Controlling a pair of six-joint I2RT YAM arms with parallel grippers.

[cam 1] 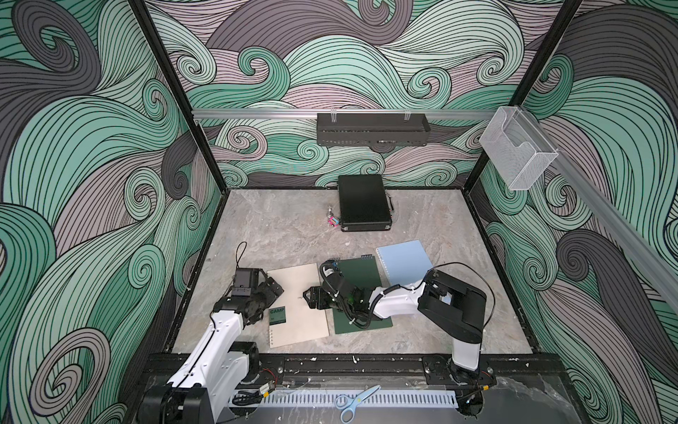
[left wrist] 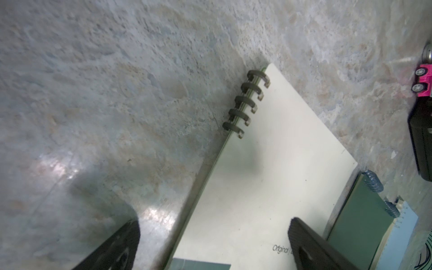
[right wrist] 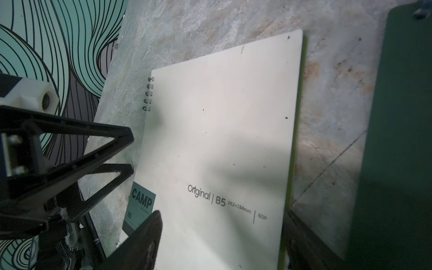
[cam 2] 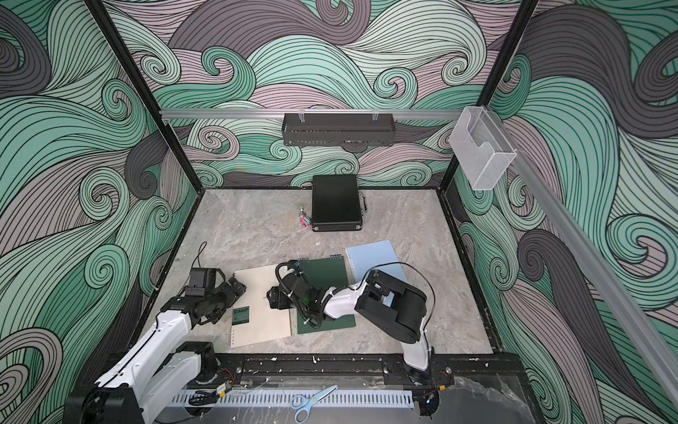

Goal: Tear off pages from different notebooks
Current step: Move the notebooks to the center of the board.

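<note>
Three notebooks (cam 2: 326, 275) lie closed and flat in a row on your surface (cam 1: 279, 235), near its front edge. The beige notebook (cam 1: 299, 304) sits furthest left, with its green CAMP label (cam 1: 277, 315) by the bound edge. The dark green notebook (cam 1: 361, 273) is just beside it in the middle. The light blue notebook (cam 1: 403, 262) lies on the right, its bound edge meeting the green one's far corner.

Your left fingers (left wrist: 311, 247) are spread wide and grasp nothing. They hover low over the beige notebook's bound edge, one above the cover and one above bare surface, with the dark spiral rings (left wrist: 245, 102) just ahead of them. Your right fingers (right wrist: 145, 238) are also released and empty, poised above the opposite long edge of the same cover, while the right arm reaches across the dark green notebook. Whether either pair touches the cover, you cannot tell.

Well back, a black case (cam 1: 363, 205) rests by the rear wall, with a pink toy car (cam 1: 332, 222) just beside it. Blue-handled scissors (cam 1: 357, 402) lie at the very front, off the surface.
</note>
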